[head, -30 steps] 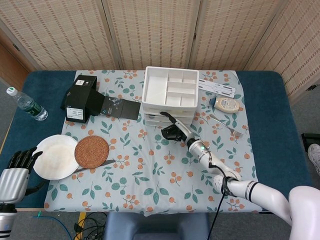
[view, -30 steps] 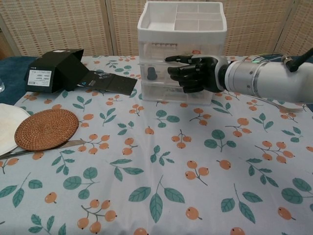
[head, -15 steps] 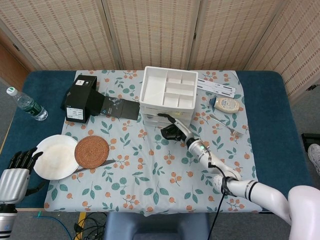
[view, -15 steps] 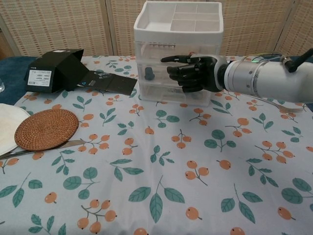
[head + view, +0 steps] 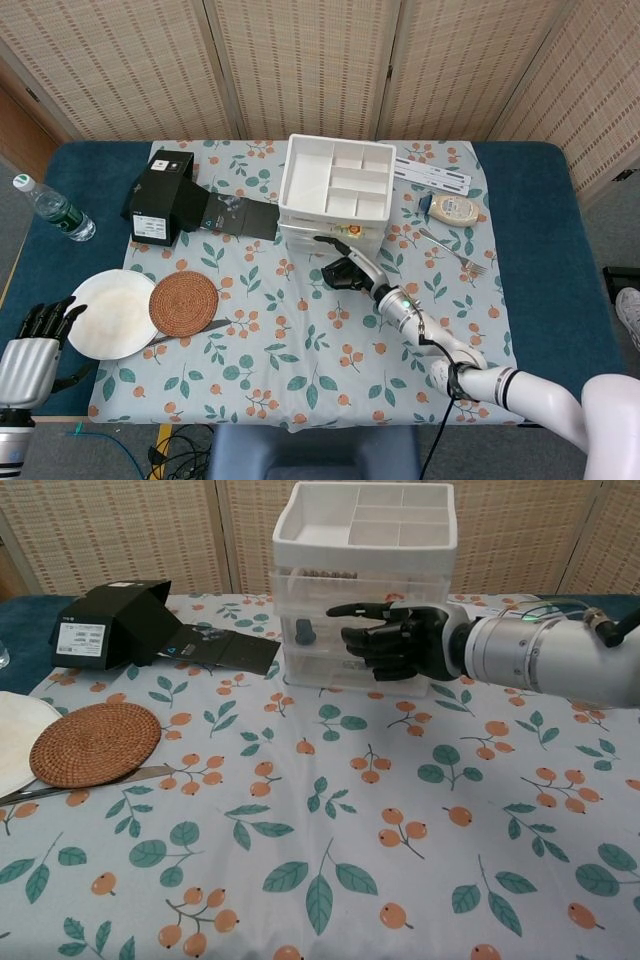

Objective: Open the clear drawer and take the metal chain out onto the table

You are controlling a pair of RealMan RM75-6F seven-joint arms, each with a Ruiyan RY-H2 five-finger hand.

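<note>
The clear drawer unit (image 5: 335,195) (image 5: 365,590) with a white divided tray on top stands at the back middle of the table. A row of small metal links, likely the chain (image 5: 328,576), shows through the upper drawer's front. A dark object (image 5: 305,632) sits in the drawer below. My right hand (image 5: 346,272) (image 5: 398,642) hovers just in front of the drawers with its fingers curled in and its thumb pointing left; I see nothing in it. My left hand (image 5: 33,343) hangs off the table's near left corner, fingers apart and empty.
A black box (image 5: 160,195) with its flap open lies left of the drawers. A woven coaster (image 5: 184,303), a white plate (image 5: 110,313) and a knife (image 5: 190,330) are at the near left. A fork (image 5: 460,255) and a sachet (image 5: 455,208) lie to the right. A water bottle (image 5: 55,208) is at the far left.
The drawer unit has shifted a little to the left. My right hand has drawn back slightly toward me, pulling the upper drawer partly open. The left hand has barely moved.
</note>
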